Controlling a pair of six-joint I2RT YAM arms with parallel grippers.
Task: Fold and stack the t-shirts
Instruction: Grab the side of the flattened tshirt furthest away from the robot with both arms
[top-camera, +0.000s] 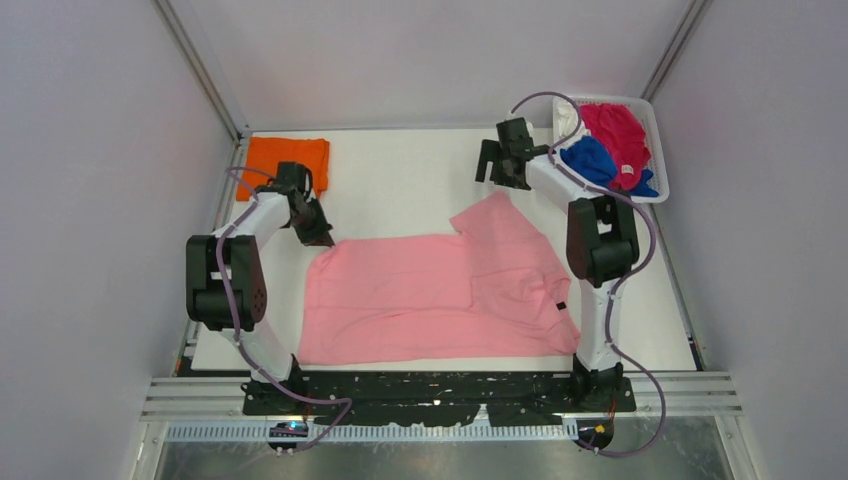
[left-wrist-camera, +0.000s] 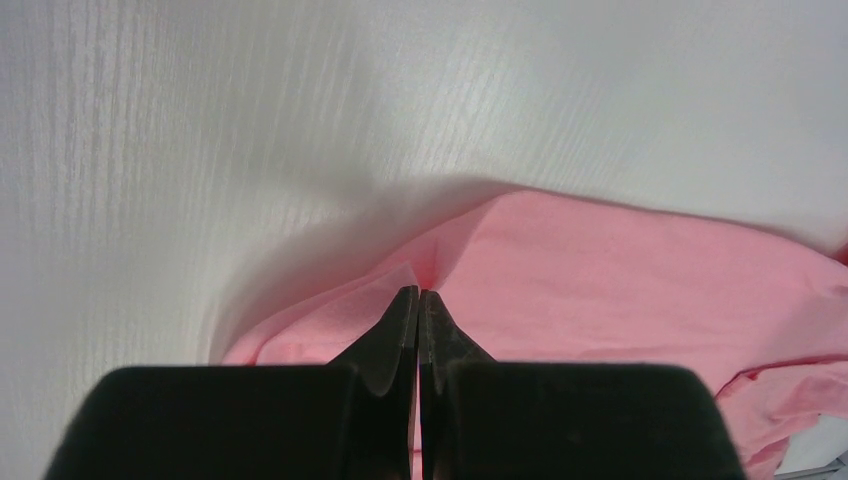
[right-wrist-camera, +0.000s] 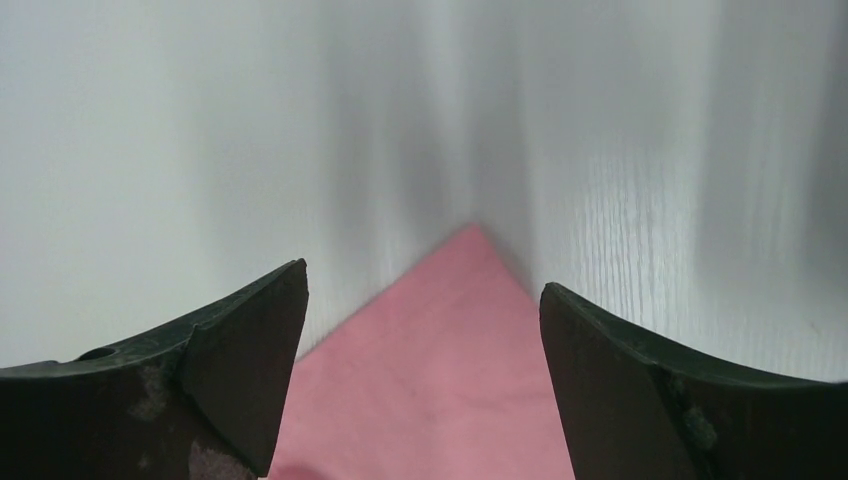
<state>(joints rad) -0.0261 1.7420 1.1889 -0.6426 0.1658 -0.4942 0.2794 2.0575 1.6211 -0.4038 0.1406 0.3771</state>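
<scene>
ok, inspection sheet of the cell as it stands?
Surface: white wood-grain tabletop, no damage seen.
Job's things: light pink cloth t-shirt spread at centre, rumpled; folded orange cloth t-shirt at far left; magenta-red shirt, royal blue shirt and white shirt bundled in the basket.
Clutter: white plastic mesh basket, far right.
Hands: left hand shut on the pink shirt's edge; right hand open above its sleeve tip.
Cables: lilac cables along both arms, no snag seen.
Surroundings: white enclosure walls, nothing seen.
</scene>
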